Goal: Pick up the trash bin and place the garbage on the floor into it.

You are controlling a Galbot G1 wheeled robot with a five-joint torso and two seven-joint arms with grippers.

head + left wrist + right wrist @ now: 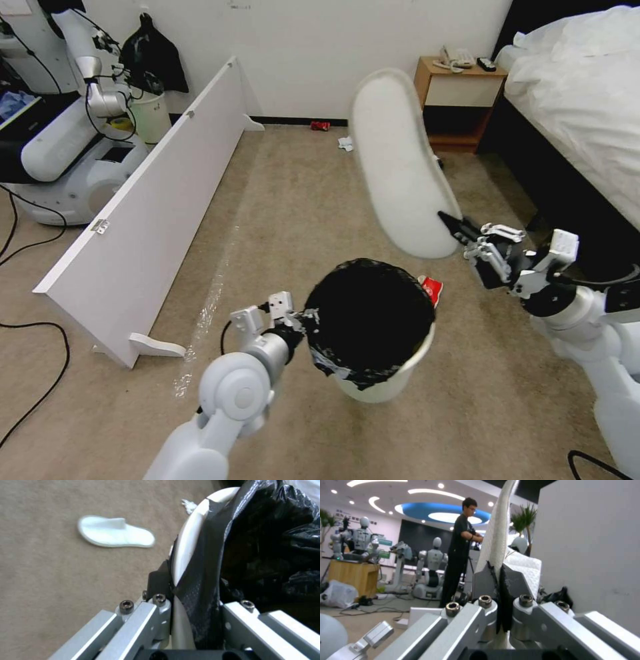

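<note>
Left gripper (301, 321) jaws clamp the light, stiff bin (390, 380) rim; right gripper (460, 230) jaws pinch a floppy, featherweight slipper (400, 167) edge above it.

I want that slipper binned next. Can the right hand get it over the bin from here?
Probably yes: the right hand grips the slipper in open air just beyond the bin, whose mouth is uncovered, held at the rim by the left hand.
</note>
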